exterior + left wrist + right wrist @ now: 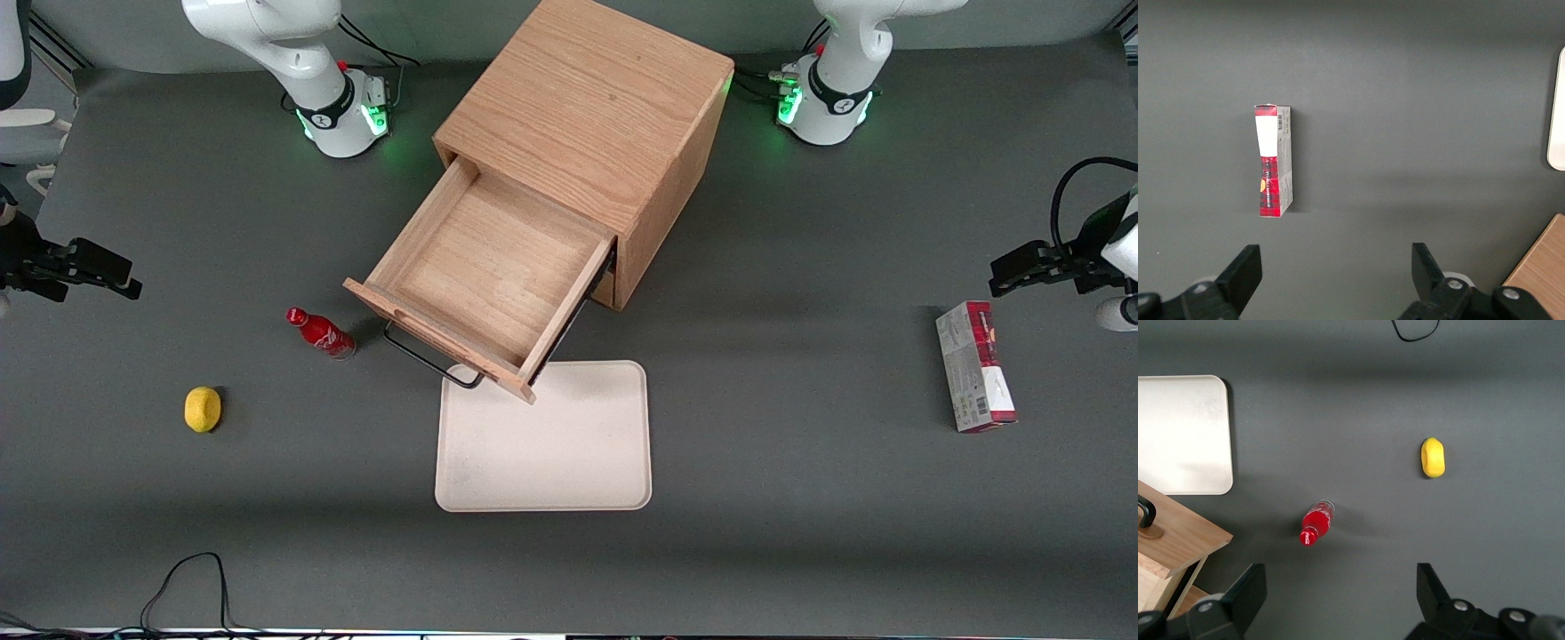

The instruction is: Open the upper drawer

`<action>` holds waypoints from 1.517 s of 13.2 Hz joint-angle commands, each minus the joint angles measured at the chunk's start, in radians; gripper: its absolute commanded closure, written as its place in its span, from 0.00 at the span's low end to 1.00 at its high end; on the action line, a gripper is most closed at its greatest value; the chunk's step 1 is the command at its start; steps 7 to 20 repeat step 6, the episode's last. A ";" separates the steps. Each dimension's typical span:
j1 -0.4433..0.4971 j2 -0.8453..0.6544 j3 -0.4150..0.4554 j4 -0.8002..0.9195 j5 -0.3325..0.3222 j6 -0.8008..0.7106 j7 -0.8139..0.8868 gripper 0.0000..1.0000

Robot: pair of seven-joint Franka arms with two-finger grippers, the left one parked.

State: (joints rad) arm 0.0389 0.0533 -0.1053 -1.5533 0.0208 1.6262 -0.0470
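Nearest the front camera I see a flat cream rectangular tray (543, 462) lying on the dark grey surface (800, 533), roughly midway along its near edge. Just above the tray's farther edge hangs the front panel of the upper drawer (484, 280), the wide shallow light oak box with a thin black wire bar handle (431, 363). It stands pulled well out of the light oak cube cabinet (591, 116), its bare wooden floor open to view, so I judge the opening essentially done. Its sliding axis runs diagonally, from the cabinet toward the near edge and toward the working arm's end of the surface.

Beside the handle, toward the working arm's end, a small red bottle with a red cap (321, 333) stands upright, and a yellow lemon-like fruit (203, 409) sits nearer the camera than the bottle. Toward the parked arm's end lies a red and grey carton (974, 366).

My right gripper (111, 276) hangs high at the working arm's edge of the surface, well apart from the drawer and touching nothing. The wrist view shows its jaws spread wide with nothing between them, looking down on bottle and fruit. The handle lies sideways from them, toward the cabinet, with the bottle in between. Any further pull would run along that diagonal.
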 commanded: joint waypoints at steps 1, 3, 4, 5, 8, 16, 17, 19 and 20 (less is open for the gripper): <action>-0.008 -0.021 0.015 -0.021 -0.016 0.006 0.013 0.00; -0.008 -0.021 0.013 -0.021 -0.016 0.006 0.012 0.00; -0.008 -0.023 0.013 -0.021 -0.016 0.004 0.009 0.00; -0.005 -0.021 0.010 -0.021 -0.016 0.004 0.009 0.00; -0.002 -0.023 0.006 -0.021 -0.016 0.004 0.010 0.00; -0.002 -0.023 0.006 -0.021 -0.016 0.004 0.010 0.00; -0.002 -0.023 0.006 -0.021 -0.016 0.004 0.010 0.00; -0.002 -0.023 0.006 -0.021 -0.016 0.004 0.010 0.00; -0.002 -0.023 0.006 -0.021 -0.016 0.004 0.010 0.00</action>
